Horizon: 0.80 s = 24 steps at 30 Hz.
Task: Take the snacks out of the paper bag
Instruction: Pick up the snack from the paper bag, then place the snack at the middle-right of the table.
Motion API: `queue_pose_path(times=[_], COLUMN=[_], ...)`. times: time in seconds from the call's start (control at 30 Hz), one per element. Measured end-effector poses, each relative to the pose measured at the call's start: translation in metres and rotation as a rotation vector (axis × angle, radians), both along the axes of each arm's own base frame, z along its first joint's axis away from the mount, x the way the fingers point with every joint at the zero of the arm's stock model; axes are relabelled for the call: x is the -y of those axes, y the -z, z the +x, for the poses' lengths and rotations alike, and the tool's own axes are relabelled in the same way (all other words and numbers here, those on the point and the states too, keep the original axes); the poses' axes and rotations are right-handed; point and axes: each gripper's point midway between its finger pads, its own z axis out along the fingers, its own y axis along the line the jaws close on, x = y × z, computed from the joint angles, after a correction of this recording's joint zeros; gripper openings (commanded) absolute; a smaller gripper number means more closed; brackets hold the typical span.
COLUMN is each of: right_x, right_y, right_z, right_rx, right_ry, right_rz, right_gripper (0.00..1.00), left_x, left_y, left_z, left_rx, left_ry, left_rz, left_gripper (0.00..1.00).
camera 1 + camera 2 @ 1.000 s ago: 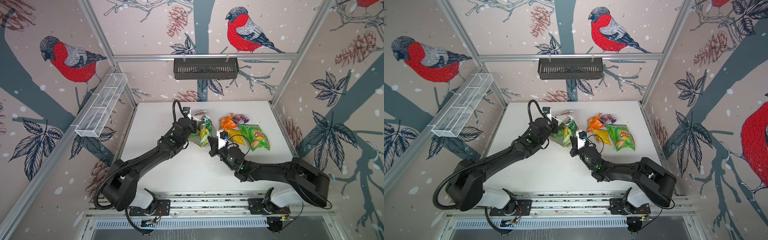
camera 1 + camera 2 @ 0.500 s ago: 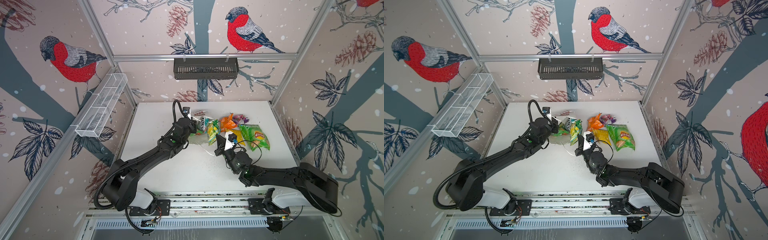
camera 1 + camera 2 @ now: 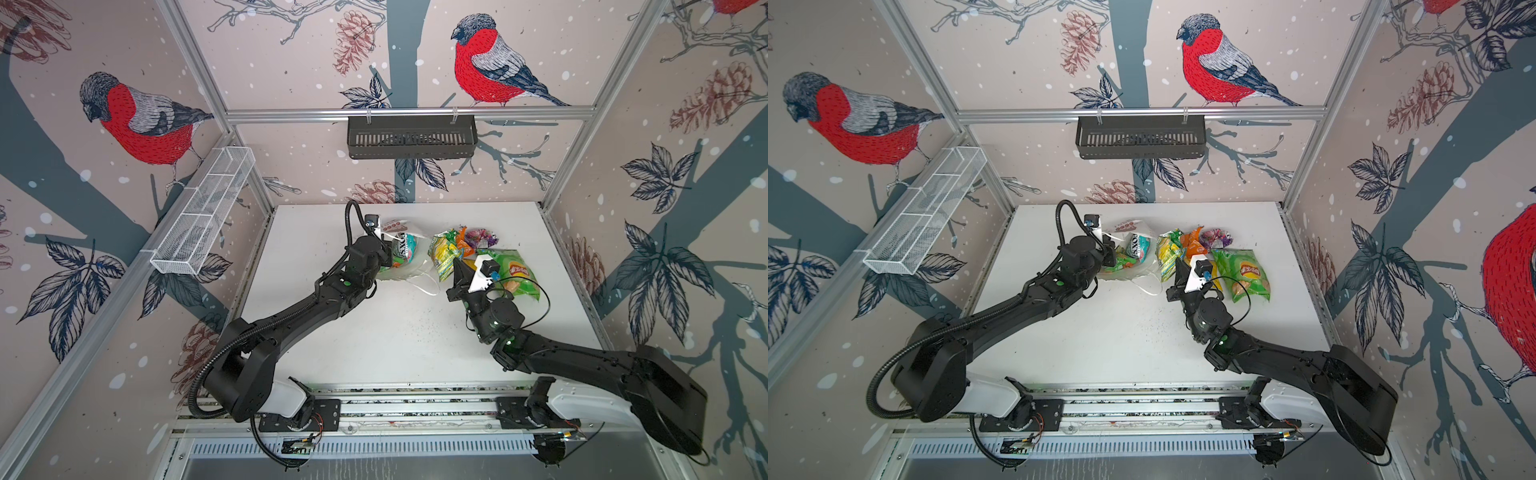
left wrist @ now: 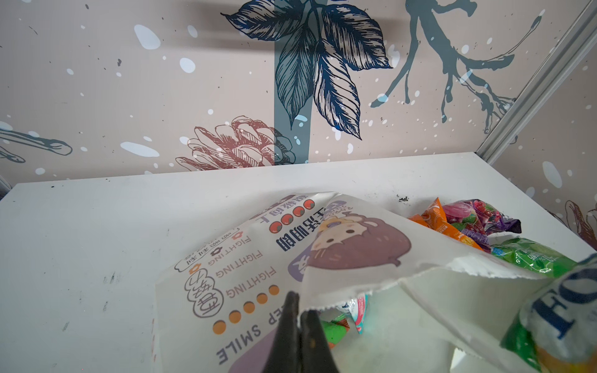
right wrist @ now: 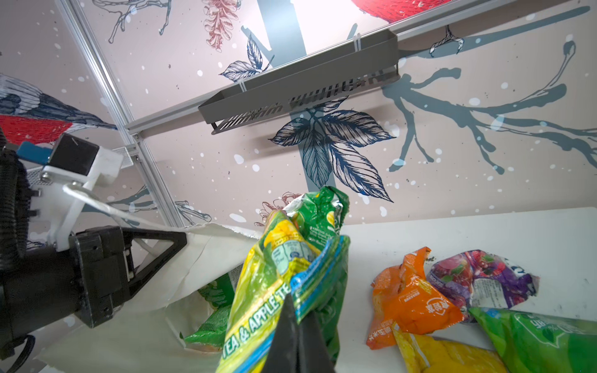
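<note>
- The paper bag (image 4: 245,274) lies on its side on the white table (image 3: 395,332).
- The left gripper (image 4: 300,306) is closed on the torn upper edge of the bag's mouth.
- The right gripper (image 5: 298,313) is clamped on the green-yellow multi-pack (image 5: 277,274), which it holds above the table just beside that mouth.
- A teal packet (image 3: 409,249) sits at the mouth, and a small green packet (image 4: 334,329) is inside.
- The orange packet (image 5: 410,300), purple packet (image 5: 481,277), yellow packet (image 5: 445,355) and green chip bag (image 3: 513,270) lie together near the bag.
</note>
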Motion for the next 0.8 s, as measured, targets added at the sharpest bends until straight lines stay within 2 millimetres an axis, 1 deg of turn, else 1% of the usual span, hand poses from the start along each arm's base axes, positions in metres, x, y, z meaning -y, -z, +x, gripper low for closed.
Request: queue_pose_path(times=[0.2, 0.4, 0.53, 0.63, 0.8], right_x=[0.022, 0.042, 0.05, 0.058, 0.072], right_y=[-0.014, -0.015, -0.011, -0.003, 0.013], right_z=[0.0, 0.003, 0.006, 0.012, 0.029], right_rx=[0.009, -0.009, -0.028, -0.059, -0.134], right_ry=[0.045, 0.097, 0.12, 0.148, 0.183], right_rz=[0.041, 0.053, 0.049, 0.042, 0.04], right_gripper=[0.0, 0.0, 0.0, 0.0, 0.0], left_x=[-0.001, -0.002, -0.002, -0.002, -0.003], left_y=[0.0, 0.001, 0.001, 0.0, -0.001], left_z=[0.0, -0.001, -0.001, -0.001, -0.002], left_rx=[-0.001, -0.001, -0.001, 0.0, 0.001], left_ry=[-0.004, -0.005, -0.005, -0.005, -0.004], left_rz=[0.001, 0.001, 0.001, 0.0, -0.002], left_gripper=[0.0, 0.0, 0.0, 0.0, 0.0])
